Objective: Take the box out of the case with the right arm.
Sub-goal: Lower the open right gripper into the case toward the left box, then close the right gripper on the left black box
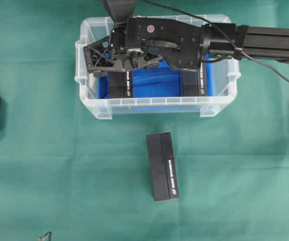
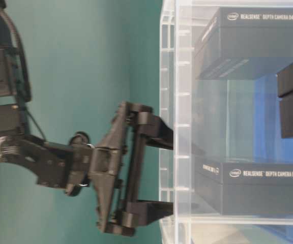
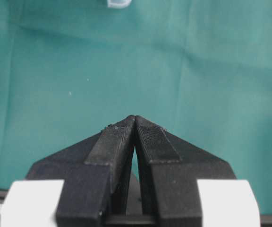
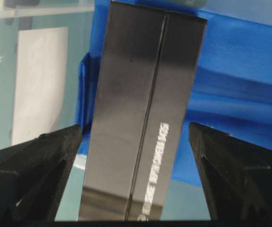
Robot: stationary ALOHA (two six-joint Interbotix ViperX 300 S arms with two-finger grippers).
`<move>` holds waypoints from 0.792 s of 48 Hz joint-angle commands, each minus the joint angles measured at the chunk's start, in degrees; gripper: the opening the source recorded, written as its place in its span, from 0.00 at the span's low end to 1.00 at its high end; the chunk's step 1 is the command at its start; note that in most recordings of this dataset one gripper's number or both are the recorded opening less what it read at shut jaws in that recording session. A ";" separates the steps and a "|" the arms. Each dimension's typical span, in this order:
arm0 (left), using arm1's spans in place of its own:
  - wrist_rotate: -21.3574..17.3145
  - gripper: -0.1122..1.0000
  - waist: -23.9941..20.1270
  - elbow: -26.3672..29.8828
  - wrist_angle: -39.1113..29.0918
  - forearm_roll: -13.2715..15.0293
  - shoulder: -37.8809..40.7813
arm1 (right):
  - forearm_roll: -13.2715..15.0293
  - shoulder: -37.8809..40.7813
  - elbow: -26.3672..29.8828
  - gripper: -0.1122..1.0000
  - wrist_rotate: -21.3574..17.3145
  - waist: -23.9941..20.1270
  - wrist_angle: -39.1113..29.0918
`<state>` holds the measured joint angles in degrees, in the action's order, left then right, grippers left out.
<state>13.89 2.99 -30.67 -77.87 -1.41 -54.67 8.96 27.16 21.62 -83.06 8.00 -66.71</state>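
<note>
Green cloth [image 1: 59,150] — box [image 2: 258,185] reads "RealSense".

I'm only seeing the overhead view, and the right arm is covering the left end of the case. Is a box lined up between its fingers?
Observer: Yes. In the right wrist view, a black box stands between the open fingers of the right gripper, with a gap on each side.
Operator: Are the fingers inside the case yet?
Observer: The table-level view shows the fingers reaching just past the rim of the case.
Operator: And the left gripper? I can't see it.
Observer: In the left wrist view, the left gripper is shut on nothing, above the green cloth.
</note>
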 commanded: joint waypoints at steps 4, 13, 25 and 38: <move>0.18 0.10 0.09 0.79 0.18 -0.18 0.53 | -0.97 -0.44 -0.79 0.95 -0.09 0.44 3.78; 0.18 0.10 0.09 0.70 0.18 -0.18 0.53 | -1.49 1.05 -0.97 0.95 -0.09 0.88 4.31; 0.18 0.10 0.09 0.70 0.18 -0.18 0.53 | -1.49 1.41 -1.05 0.95 -0.09 1.32 4.31; 0.18 0.10 0.09 0.70 0.18 -0.18 0.53 | -2.02 1.49 -1.05 0.95 -0.09 1.32 4.13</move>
<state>13.89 2.90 -30.67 -77.87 -1.41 -54.67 7.29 29.88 20.04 -83.23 9.23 -62.84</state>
